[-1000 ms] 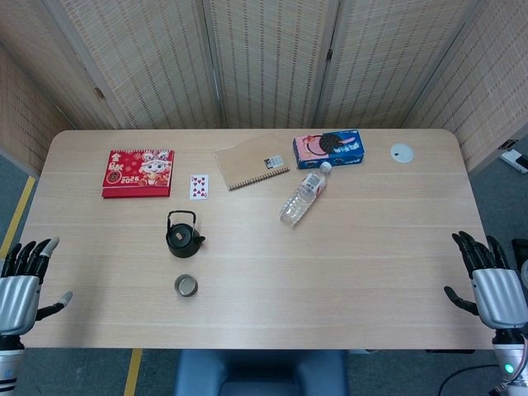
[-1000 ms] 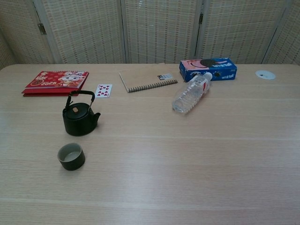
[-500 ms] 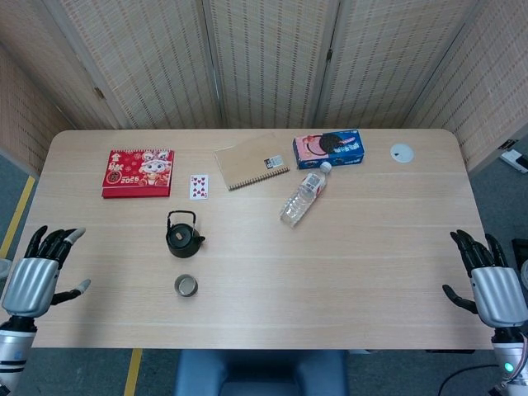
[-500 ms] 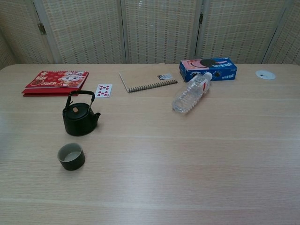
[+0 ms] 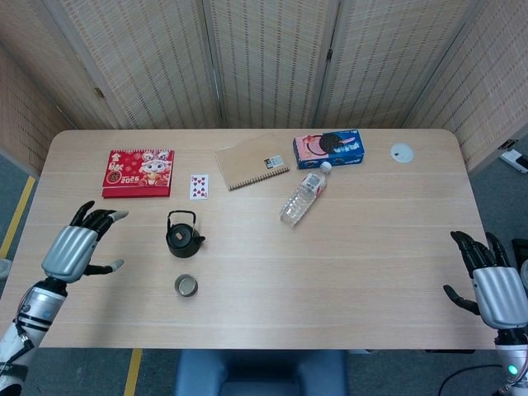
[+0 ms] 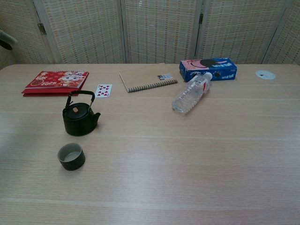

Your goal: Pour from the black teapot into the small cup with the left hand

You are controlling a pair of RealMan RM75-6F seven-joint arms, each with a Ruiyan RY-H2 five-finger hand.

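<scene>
- Currently, in the head view, the left hand [image 5: 76,250] hovers over the table [image 5: 371,264] with fingers spread wide and holding nothing. Compared with one second ago, it has moved from the near left table edge inward and upward toward the black teapot [image 5: 183,235].
- The left hand is near the teapot on its left side but not touching it; a clear strip of tabletop separates them.
- The teapot stands upright with its bail handle raised. The small cup [image 5: 186,285] stands upright just in front of it, apart from it. Neither item has shifted across the frames.
- The right hand [image 5: 492,285] hovers at the near right table edge, fingers spread and holding nothing. Its position is practically unchanged.
- Other items, all well apart from the work area: a red calendar [image 5: 138,172], a playing card [image 5: 199,186], a notebook [image 5: 252,162], a cookie box [image 5: 328,148] and a water bottle [image 5: 304,195] lying on its side.
- In the chest view, the teapot [image 6: 79,116] and cup [image 6: 71,156] occupy the same positions as in earlier frames. Only a small dark-and-grey shape shows at the upper left edge; it cannot be identified with certainty.
- Assessment: the task is in the reach phase. The grasp has not yet begun, and pouring has not started. The next move likely requires bringing the left hand further forward.
</scene>
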